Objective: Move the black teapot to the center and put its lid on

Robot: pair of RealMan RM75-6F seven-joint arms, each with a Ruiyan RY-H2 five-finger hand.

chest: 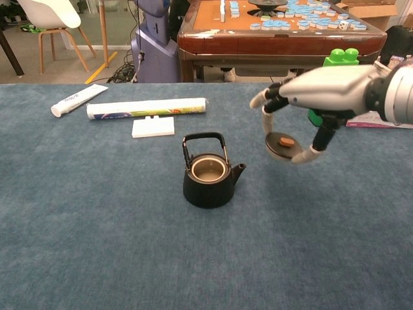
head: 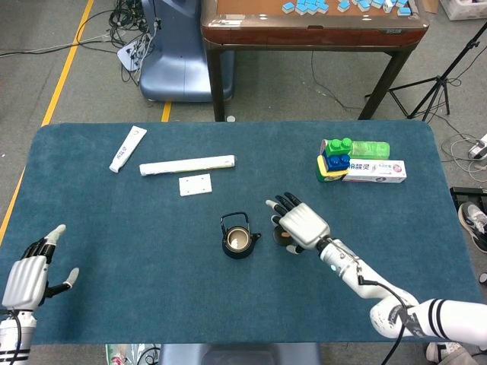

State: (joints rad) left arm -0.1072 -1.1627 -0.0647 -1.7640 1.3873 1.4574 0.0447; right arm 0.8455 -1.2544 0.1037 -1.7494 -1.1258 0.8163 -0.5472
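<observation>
Left hand (head: 23, 277) is held open at the near table edge, fingers apart, holding nothing. Right hand (chest: 322, 90) is pinching the teapot lid (chest: 281, 144) off the cloth, tilted. Black teapot (chest: 208, 174) is sitting uncovered below-left of it, apart.

A: Right hand (chest: 303, 103) look?
B: Silver-grey shell on the back, smooth and boxy. Fingers (chest: 274, 103) black at the segments, pale white tips. Same in the head view (head: 300, 228).
A: Wrist and arm?
B: Silver-grey cylindrical wrist, small green light on it in the head view. Thin white forearm, black cable running along it, then a white sleeve with black bands near the elbow.
A: Left hand (head: 24, 275)?
B: Same build: ribbed silver-white back, black finger segments, white tips. Striped black-and-white cuff at the wrist, bottom edge of frame.
</observation>
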